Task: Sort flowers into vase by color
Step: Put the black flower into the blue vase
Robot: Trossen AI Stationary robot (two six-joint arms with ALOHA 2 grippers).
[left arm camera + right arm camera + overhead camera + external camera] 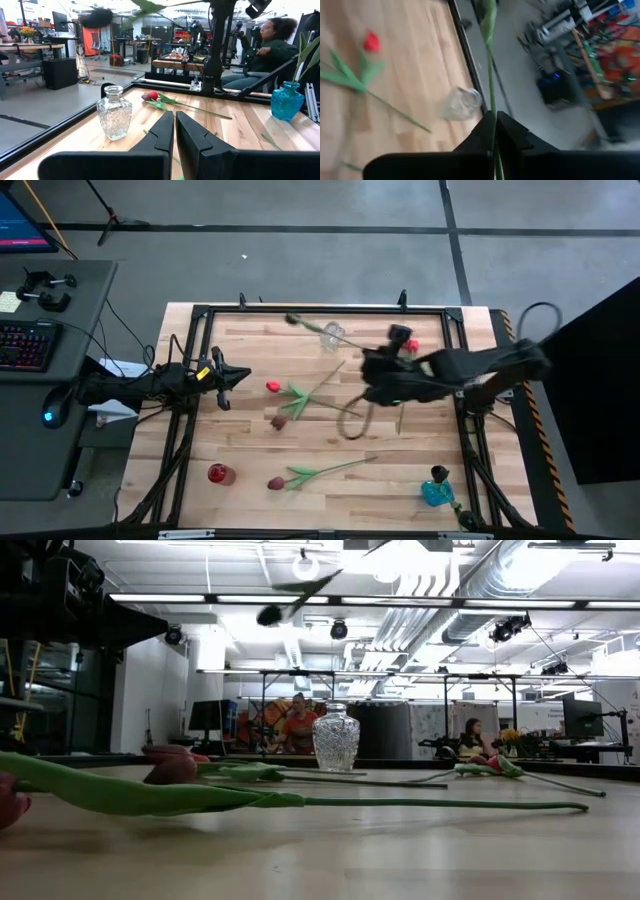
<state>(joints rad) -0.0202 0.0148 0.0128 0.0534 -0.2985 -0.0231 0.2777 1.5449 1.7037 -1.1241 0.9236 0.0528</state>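
My right gripper (370, 363) is shut on a tulip with a near-black head (293, 318). It holds the tulip in the air over the table's far side, above a clear glass vase (332, 337). The head also shows in the low view (268, 615) and the left wrist view (97, 17). My left gripper (222, 375) is shut and empty at the table's left. A red tulip (272, 387) and two maroon tulips (278, 422) (275, 483) lie flat on the table. My right gripper pinches the tulip's thin green stem (492, 107) between its two fingers. The stem runs along the fingers and on past their tips to a leaf (488, 15). The tulip is lifted clear of the table, its head farthest from the gripper.
A blue vase (437, 492) stands at the near right and a small red vase (220, 474) at the near left. A black frame (320, 308) runs round the table's edges. People sit in the room beyond (267, 47).
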